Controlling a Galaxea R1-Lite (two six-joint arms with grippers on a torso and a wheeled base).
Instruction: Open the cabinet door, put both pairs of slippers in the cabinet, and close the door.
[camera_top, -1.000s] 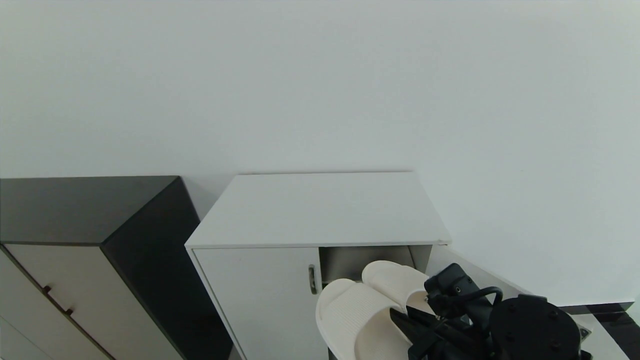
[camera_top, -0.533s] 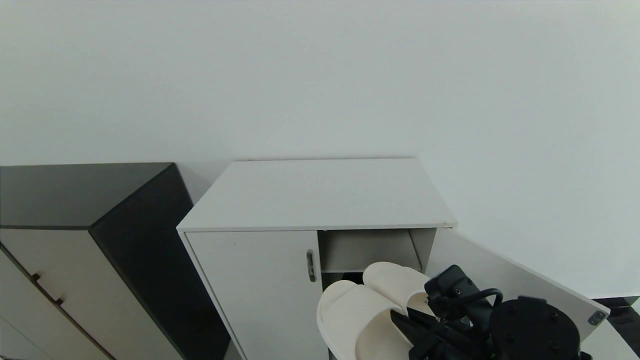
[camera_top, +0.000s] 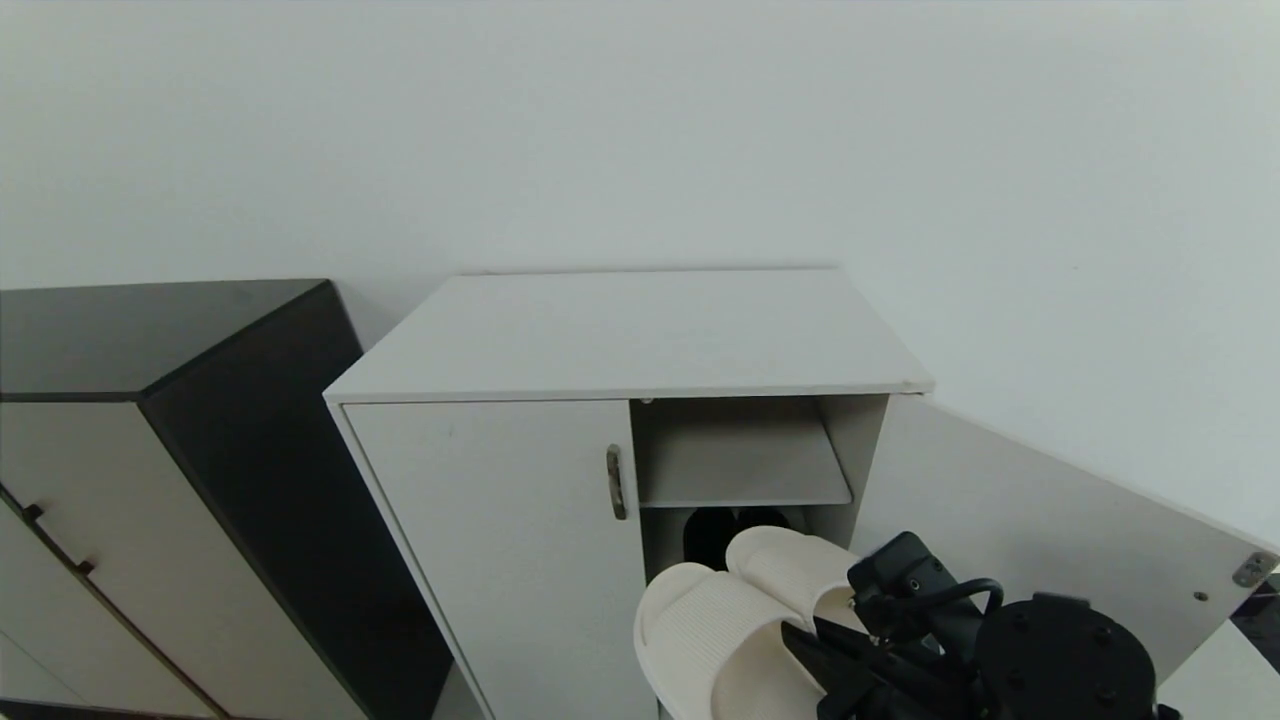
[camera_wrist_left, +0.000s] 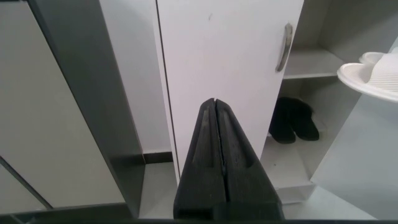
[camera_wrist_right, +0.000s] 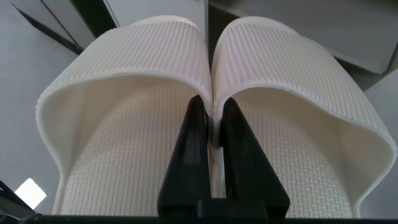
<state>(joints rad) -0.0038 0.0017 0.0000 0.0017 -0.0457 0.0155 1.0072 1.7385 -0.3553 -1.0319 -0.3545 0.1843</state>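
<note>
White cabinet (camera_top: 620, 340) against the far wall. Its right door (camera_top: 1050, 530) is swung wide to the right. Left door (camera_top: 490, 540) shut, handle (camera_top: 615, 482) at its inner edge. A dark cabinet (camera_top: 150, 340) stands just to its left.

Inside the open half, the upper shelf (camera_top: 740, 460) is bare. The dark slippers (camera_wrist_left: 293, 119) sit side by side on the level below it, toward the back. One pair looks stowed, then; one to go.

Cream slippers (camera_top: 730, 620) are held as a pair, near, just in front of the opening and about level with the lower compartment. They are not yet inside. Toes point away from the wrist, toward the cabinet.

Right gripper (camera_wrist_right: 213, 115): jaws nearly closed, clamped on the two inner side walls pressed together. One finger (camera_wrist_right: 193, 143) sits inside each slipper. The shared seam runs straight down the gap between them, so one pinch carries both; presumably that is why they are held this way.

Left gripper (camera_wrist_left: 214, 109): jaws fully together, holding nothing, parked in front of the shut left door and well clear of the opening. Likely kept out of the way for the insertion.
</note>
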